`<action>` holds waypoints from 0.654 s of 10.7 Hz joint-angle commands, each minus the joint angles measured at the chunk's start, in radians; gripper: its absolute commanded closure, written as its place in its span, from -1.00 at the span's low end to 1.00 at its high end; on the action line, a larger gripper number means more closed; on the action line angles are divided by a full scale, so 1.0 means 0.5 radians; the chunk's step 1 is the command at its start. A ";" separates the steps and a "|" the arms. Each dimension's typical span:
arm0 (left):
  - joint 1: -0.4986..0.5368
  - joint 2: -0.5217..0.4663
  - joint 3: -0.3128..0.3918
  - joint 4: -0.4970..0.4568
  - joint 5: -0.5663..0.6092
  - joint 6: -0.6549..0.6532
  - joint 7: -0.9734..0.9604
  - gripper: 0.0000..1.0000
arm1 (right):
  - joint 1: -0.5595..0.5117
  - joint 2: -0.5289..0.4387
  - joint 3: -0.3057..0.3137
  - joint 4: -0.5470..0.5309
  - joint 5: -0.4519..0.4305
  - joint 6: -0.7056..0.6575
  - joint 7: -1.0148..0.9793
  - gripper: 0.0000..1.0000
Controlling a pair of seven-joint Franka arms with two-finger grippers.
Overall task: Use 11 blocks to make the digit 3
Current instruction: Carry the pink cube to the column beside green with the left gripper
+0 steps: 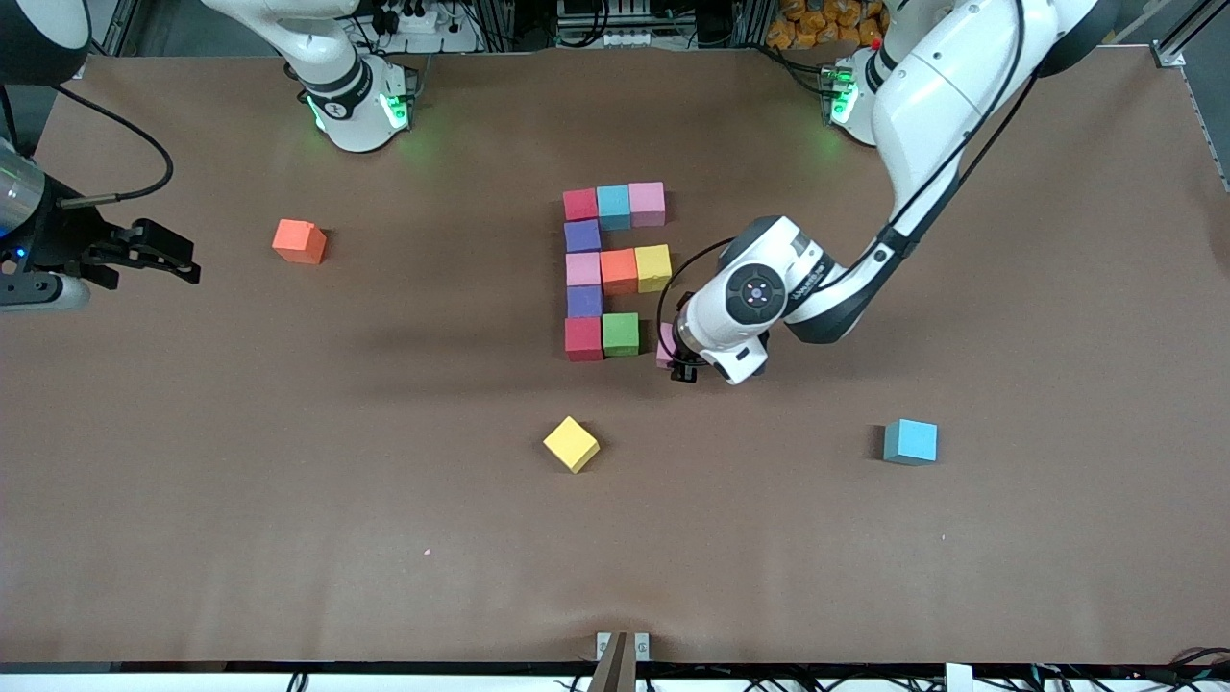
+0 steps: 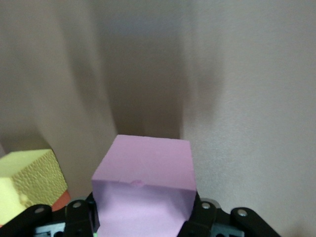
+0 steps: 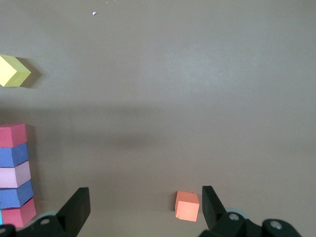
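A loose yellow block (image 1: 571, 444) lies nearest the front camera, at about 7 o'clock from the unfinished digit 3 (image 1: 615, 272). A teal block (image 1: 910, 441) lies toward the left arm's end.

A pink block (image 2: 143, 190) is clamped in the left gripper (image 1: 678, 359), just beside the green block (image 1: 621, 333) at its 3 o'clock. It should be lowered square and pressed flush against the green block to finish the nearest bar.

The right gripper (image 3: 143, 205) is held wide apart, empty, waiting near an orange block (image 1: 299, 241).

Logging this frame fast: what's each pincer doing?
Left pincer: shut on the pink block, beside the green block.
Right pincer: open, empty, waiting.
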State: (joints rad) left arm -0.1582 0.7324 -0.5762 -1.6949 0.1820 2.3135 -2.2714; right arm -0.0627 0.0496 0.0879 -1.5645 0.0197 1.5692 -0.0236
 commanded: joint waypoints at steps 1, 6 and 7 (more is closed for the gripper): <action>-0.152 -0.004 0.118 0.015 0.016 0.027 -0.203 0.52 | -0.025 -0.016 0.018 -0.006 -0.012 0.000 0.016 -1.00; -0.156 -0.004 0.125 -0.067 0.023 0.183 -0.430 0.51 | -0.022 -0.010 0.018 -0.006 -0.012 0.000 0.016 -1.00; -0.156 -0.004 0.125 -0.083 0.023 0.205 -0.449 0.51 | -0.025 -0.013 0.018 -0.006 -0.012 0.000 0.010 -1.00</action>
State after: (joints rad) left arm -0.2320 0.7363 -0.5176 -1.7135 0.1821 2.3827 -2.4563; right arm -0.0629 0.0500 0.0878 -1.5647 0.0197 1.5692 -0.0236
